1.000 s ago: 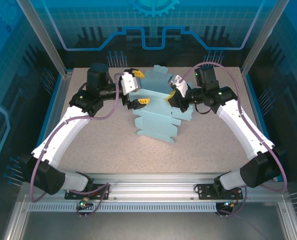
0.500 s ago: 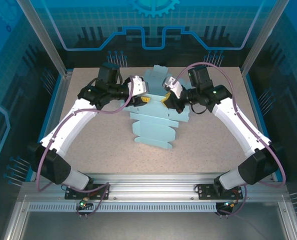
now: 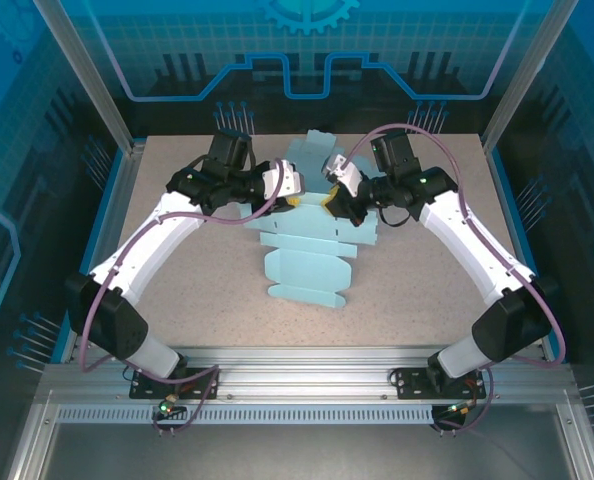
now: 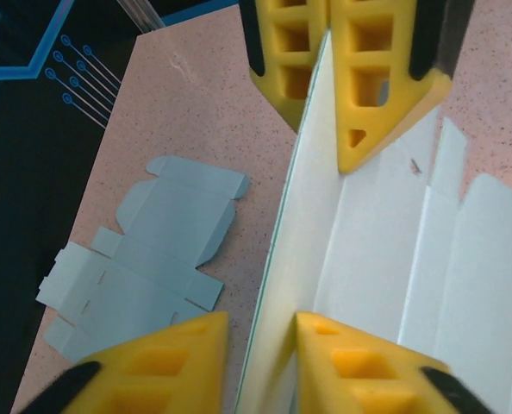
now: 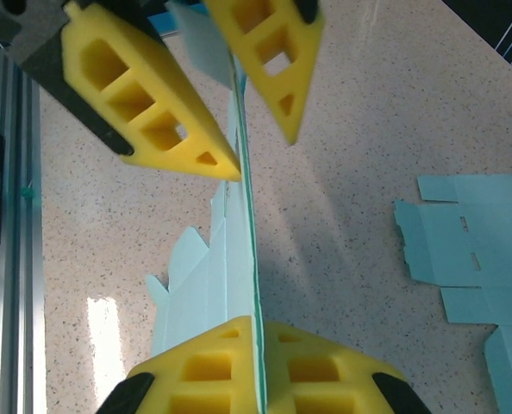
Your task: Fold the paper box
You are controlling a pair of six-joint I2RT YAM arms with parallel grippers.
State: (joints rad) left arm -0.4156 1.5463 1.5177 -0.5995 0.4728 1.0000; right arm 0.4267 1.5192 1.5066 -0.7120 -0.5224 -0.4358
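Paper box [image 3: 307, 255]: a light blue die-cut blank in the middle of the table [image 3: 427, 290], between the two arms. Its near part lies flat with the flaps toward the arm bases. Its far panel stands up on edge.
Right gripper [image 5: 260, 323]: clamped on the raised panel's upper edge from the right. Both yellow foam pads press against the sheet with no gap.
Left gripper [image 4: 260, 321]: narrow, straddling the same edge from the left. One pad meets the sheet; the other sits just off it, and a sliver of table shows between them, so it is not pinching.
Grippers together: they face each other along the panel's edge, with their tips near but apart.
Spare blank [image 4: 152, 250]: a second light blue cut-out lying flat and unfolded on the table beyond the held one, apart from it.
Table: speckled beige.
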